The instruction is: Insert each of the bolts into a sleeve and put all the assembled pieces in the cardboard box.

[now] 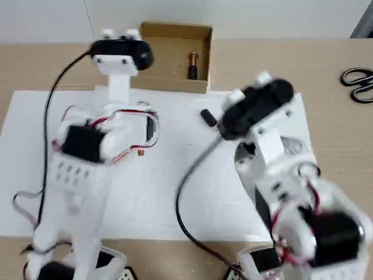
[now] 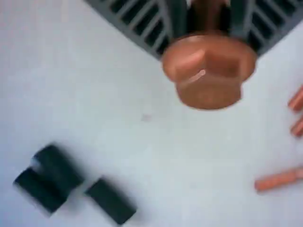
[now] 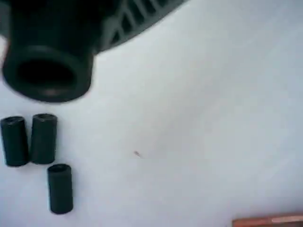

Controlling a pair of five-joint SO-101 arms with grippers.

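A finished piece (image 1: 192, 65) is laid in the cardboard box (image 1: 163, 58); its long side is lined up from back wall to front wall, with the shiny copper end at the back and the black end at the front; a bolt (image 2: 208, 71) is clamped in the jaws of the left gripper (image 2: 208, 16), above the white paper (image 1: 163, 192); its six-sided head is turned to the wrist camera and its stem is run up between the ribbed grey jaws; a sleeve (image 3: 47, 66), a smooth black tube, is clamped in the right gripper (image 3: 61, 19) with its round hole turned to the camera; loose sleeves (image 3: 44, 138) and loose bolts (image 2: 279, 179) are laid flat on the paper; scissors (image 1: 358, 84) are seen on the wooden table (image 1: 326, 58).
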